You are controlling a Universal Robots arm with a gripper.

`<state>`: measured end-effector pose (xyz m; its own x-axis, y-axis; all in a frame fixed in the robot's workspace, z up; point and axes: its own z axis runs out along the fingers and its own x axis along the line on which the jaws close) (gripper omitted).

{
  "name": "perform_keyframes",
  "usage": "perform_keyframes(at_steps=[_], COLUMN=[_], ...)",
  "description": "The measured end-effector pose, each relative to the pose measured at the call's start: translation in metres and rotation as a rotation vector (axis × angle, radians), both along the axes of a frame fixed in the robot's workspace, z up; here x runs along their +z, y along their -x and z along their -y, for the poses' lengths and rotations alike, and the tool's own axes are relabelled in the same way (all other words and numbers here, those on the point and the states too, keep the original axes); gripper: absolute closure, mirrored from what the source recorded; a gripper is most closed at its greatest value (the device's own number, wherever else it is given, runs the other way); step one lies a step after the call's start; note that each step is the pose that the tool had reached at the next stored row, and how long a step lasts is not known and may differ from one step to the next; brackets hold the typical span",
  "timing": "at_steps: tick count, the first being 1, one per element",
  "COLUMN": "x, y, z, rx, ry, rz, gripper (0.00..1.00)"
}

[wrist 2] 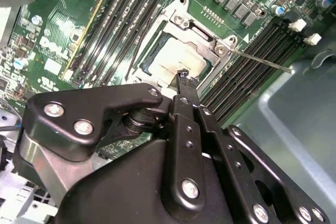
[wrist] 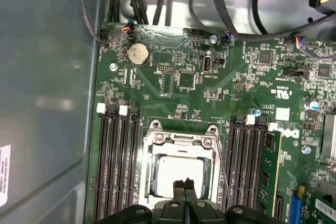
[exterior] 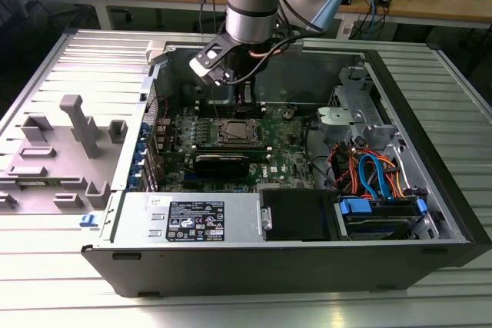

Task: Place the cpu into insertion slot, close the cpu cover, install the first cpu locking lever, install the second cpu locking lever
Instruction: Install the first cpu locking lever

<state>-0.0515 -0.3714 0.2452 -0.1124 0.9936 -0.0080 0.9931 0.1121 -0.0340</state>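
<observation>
The insertion slot (exterior: 237,131) sits in the middle of the green board inside the open computer case. In both wrist views the silver cpu (wrist: 176,171) (wrist 2: 181,59) lies in it. The cpu cover (wrist: 181,139) (wrist 2: 198,31) lies flat over the cpu, which shows through its window. One thin locking lever (wrist 2: 262,61) (wrist: 224,182) stands free beside the socket, not latched. My gripper (wrist: 184,186) (wrist 2: 184,77) (exterior: 246,101) hangs just above the socket's edge. Its fingertips are pressed together and hold nothing.
Long black memory slots (wrist: 118,166) flank the socket on both sides, and one of them holds a module (wrist: 270,171). The case wall (wrist: 47,103) is close on one side. A black fan box (exterior: 296,213), coloured cables (exterior: 373,170) and drive cages fill the exterior view's right.
</observation>
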Motion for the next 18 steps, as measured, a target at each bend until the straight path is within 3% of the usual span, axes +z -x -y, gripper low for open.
perform_keyframes(at_steps=[2,18], x=[0.0000,0.0000], y=[-0.0002,-0.0005], z=[0.0000,0.0000], rx=[0.067,0.399], ry=[0.0000,0.0001], rz=[-0.0005,-0.0020], gripper=[0.89,0.89])
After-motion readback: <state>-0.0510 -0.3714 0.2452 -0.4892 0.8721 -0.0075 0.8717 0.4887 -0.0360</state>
